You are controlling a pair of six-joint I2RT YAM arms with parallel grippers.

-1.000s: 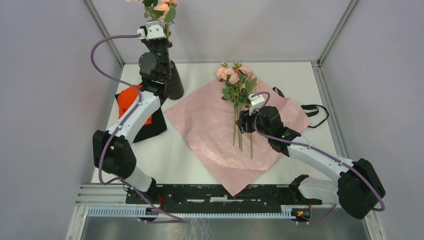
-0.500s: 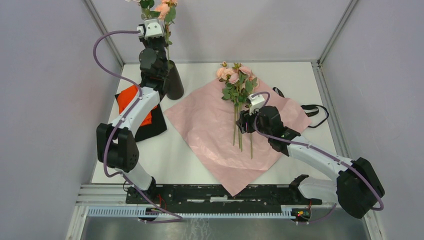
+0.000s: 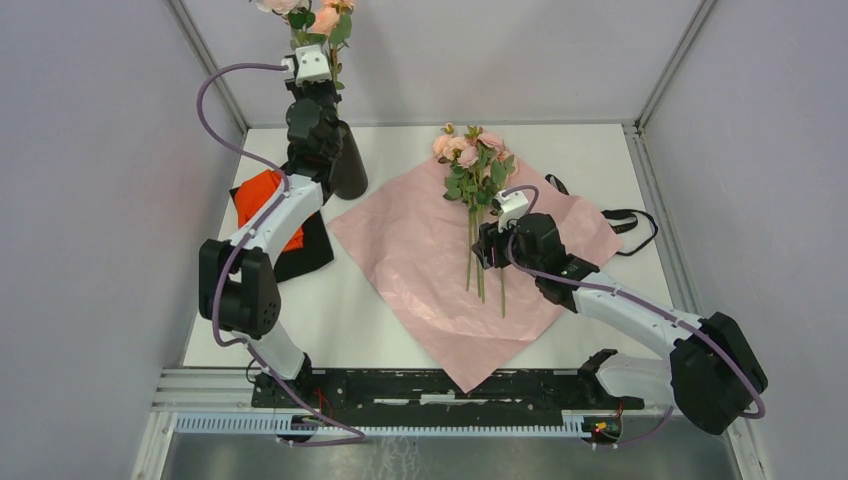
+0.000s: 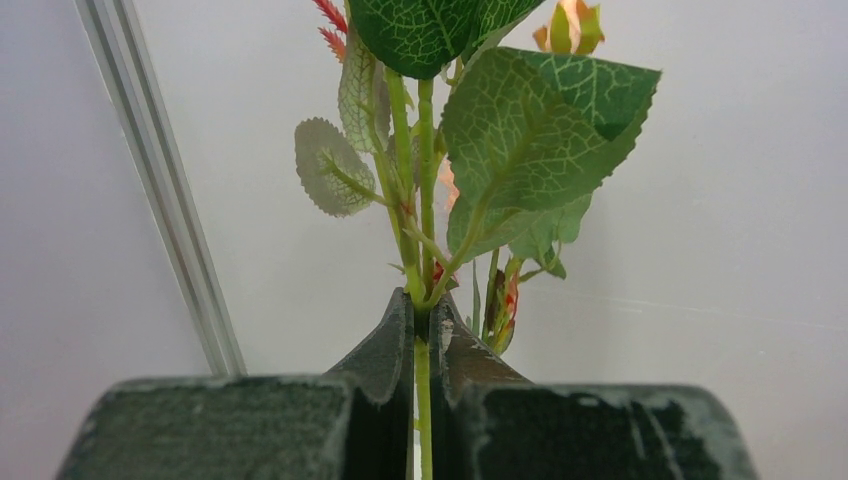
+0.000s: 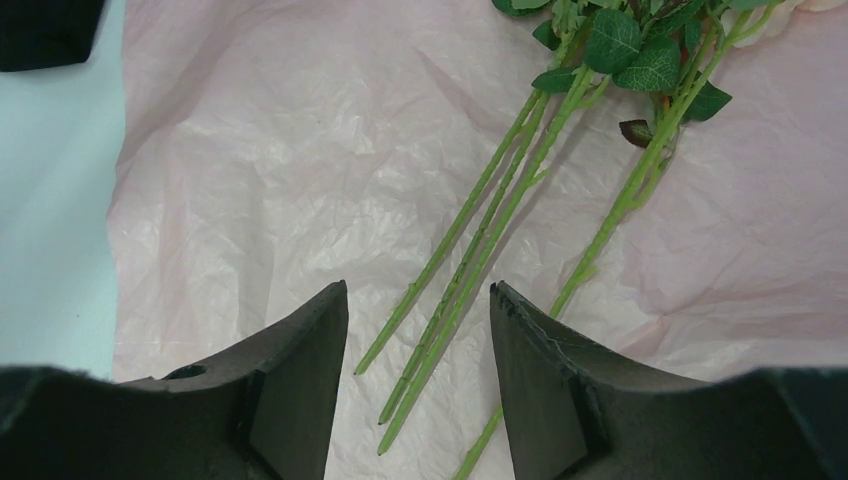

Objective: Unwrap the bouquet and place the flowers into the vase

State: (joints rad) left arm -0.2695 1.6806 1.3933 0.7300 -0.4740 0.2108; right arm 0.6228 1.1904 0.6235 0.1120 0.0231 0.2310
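The black vase (image 3: 351, 165) stands at the back left of the table. High above it, my left gripper (image 4: 422, 312) is shut on the thin green stem of a leafy flower (image 4: 500, 120). Its pink blooms (image 3: 322, 16) reach the top edge of the top view. The stem hangs down toward the vase mouth, and I cannot tell whether its end is inside. Several more flowers (image 3: 470, 158) lie on the unfolded pink wrapping paper (image 3: 410, 262). My right gripper (image 5: 418, 300) (image 3: 484, 246) hovers open over their stems (image 5: 470, 255), touching none.
An orange-red cloth (image 3: 262, 200) lies on a flat black cloth (image 3: 308, 256) at the left, beside the vase. A loose black ribbon (image 3: 626, 222) lies at the paper's right edge. Grey walls and a metal frame close in the table.
My left arm has lowered and shifted slightly toward the front with the flower, so the blooms show a little more at the top edge. The right arm and the stems on the paper are unchanged.
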